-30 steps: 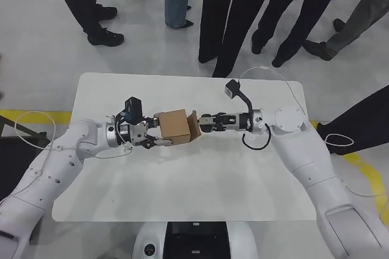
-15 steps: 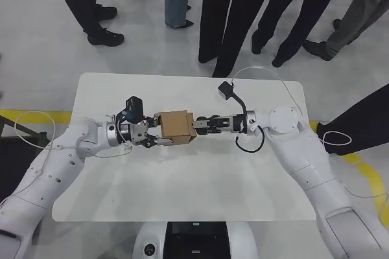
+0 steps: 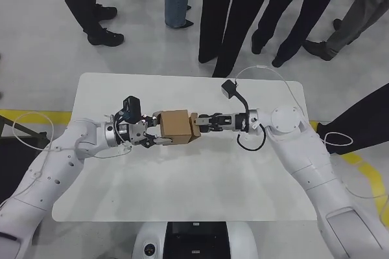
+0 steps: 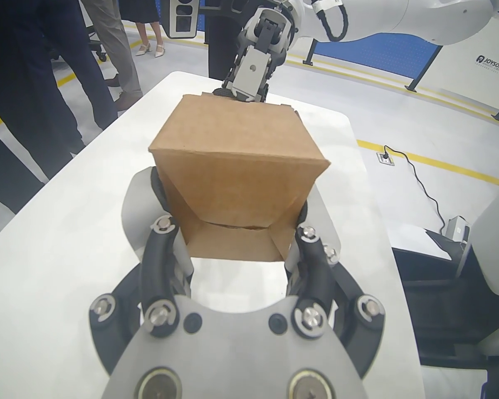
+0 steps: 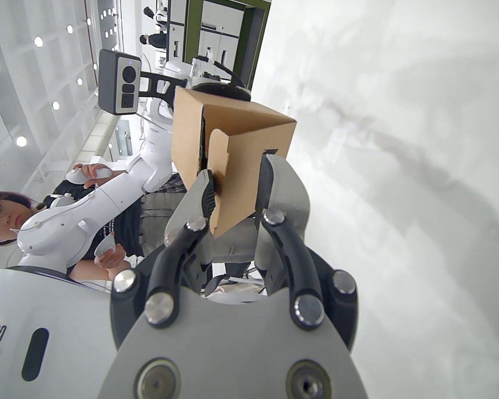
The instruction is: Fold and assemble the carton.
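- Closing the carton (image 3: 176,125) seemed your step; it hung midway over the table (image 3: 181,188).
- Your left fingers (image 4: 138,199) clasped its body; your right fingers (image 5: 197,199) pinched an end flap (image 5: 223,163).
- Next called for pressing that flap flush.

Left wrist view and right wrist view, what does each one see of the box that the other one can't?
Left wrist view: the end of the carton held in the left tool, its flaps folded inward, with the right tool at the far top edge. Right wrist view: the opposite end, where a flap juts out between the right tool's fingers. Both: the brown carton and the white table.
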`<act>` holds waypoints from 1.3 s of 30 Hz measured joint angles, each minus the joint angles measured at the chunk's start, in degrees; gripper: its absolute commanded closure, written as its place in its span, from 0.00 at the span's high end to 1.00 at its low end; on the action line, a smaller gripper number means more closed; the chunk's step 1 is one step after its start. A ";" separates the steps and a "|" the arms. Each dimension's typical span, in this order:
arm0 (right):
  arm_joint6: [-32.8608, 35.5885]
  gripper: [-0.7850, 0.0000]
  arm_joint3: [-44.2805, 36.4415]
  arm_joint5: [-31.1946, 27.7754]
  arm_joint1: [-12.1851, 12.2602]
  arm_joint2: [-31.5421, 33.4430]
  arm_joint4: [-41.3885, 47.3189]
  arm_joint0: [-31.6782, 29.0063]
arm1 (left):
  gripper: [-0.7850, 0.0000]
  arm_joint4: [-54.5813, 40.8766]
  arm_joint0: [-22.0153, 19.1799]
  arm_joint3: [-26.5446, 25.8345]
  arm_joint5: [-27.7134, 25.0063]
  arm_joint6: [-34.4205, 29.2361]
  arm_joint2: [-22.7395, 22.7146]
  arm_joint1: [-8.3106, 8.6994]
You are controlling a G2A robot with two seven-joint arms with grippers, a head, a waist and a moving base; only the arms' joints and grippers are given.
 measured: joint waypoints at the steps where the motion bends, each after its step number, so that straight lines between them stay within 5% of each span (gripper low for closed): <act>1: -0.06 0.24 0.11 0.14 -0.01 -0.03 0.05 0.09 | 0.49 0.13 0.09 -0.14 0.00 0.05 -0.08 0.00; 15: -1.23 0.23 0.13 1.94 -0.16 -0.68 -0.57 1.17 | 0.49 1.89 0.78 -0.85 0.00 0.34 -1.12 -0.43; 23: -0.28 0.31 -0.27 1.34 0.24 0.54 1.33 0.13 | 0.48 2.85 1.35 -1.16 0.57 0.99 -2.24 -0.80; 39: 6.51 0.22 4.95 -2.00 0.38 3.83 16.15 -1.93 | 0.49 5.47 3.32 -1.61 0.69 5.21 -5.14 -1.38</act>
